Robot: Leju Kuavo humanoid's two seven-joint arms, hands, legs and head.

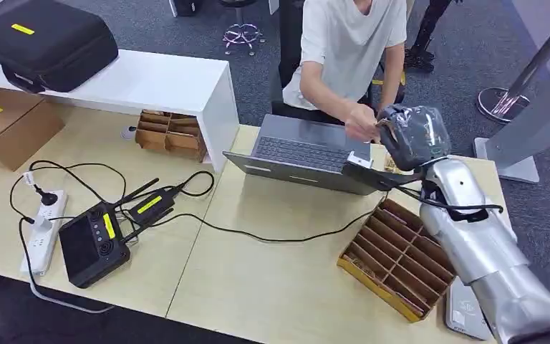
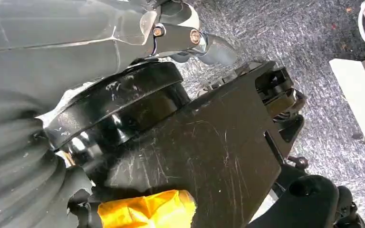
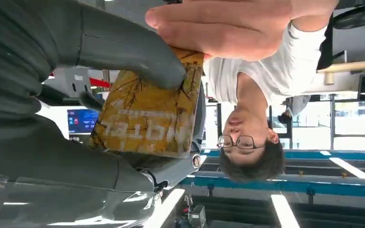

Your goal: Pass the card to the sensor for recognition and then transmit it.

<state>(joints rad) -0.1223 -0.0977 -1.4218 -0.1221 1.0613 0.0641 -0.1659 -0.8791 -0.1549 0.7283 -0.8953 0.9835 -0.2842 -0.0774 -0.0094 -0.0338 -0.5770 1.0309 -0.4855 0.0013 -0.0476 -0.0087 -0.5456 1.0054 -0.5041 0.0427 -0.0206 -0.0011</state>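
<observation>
The right hand (image 1: pixel 409 136) is raised just beyond the far right corner of the laptop (image 1: pixel 308 154) on the counter (image 1: pixel 272 287), holding the yellow card (image 3: pixel 147 116) between thumb and fingers. A person's hand (image 1: pixel 362 123) touches the card's far edge. The left hand (image 2: pixel 38 61) hangs by the floor, spread open.

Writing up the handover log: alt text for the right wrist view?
The right robot hand holds a yellow card while a person's hand grips its far edge. Behind it, a person in a white shirt faces the camera.
</observation>
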